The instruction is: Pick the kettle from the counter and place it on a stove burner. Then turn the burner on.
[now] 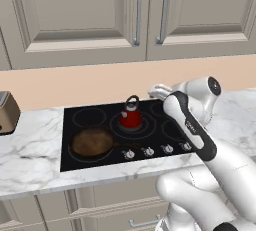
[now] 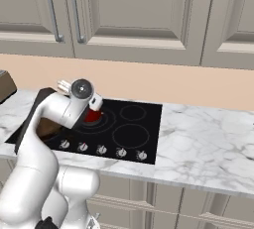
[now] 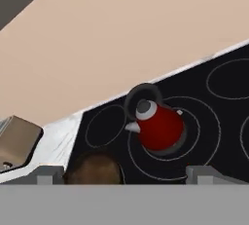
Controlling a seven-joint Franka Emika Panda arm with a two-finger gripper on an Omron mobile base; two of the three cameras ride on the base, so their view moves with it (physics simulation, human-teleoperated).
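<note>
- A boxy bronze-coloured toaster (image 1: 7,112) sits at the far left of the long white marble counter with grey veins (image 1: 35,150), at about nine o'clock from the cooktop.
- The black glass cooktop (image 1: 90,117) is let into the counter; a round brown frying pan (image 1: 92,142) rests on its front-left ring, at about eight o'clock from the kettle, handle pointing right toward the row of small grey knobs (image 1: 148,151) along the front edge.
- The small round-bodied red kettle with thin black arched handle and grey lid top (image 1: 131,116) stands upright on the big double-ringed stove burner (image 1: 147,127) in the cooktop's middle; in the hand view its grey spout points left.
- The white arm's pincer (image 1: 159,92) hangs at about two o'clock from the kettle in the left base view, near it but apart from it, above the back of the cooktop.
- In the hand view the two grey finger tips (image 3: 48,174) stand far apart, spread wide with nothing between them.
- Beige panelled wall cabinets with metal bar handles (image 1: 137,15) hang above a peach backsplash.
</note>
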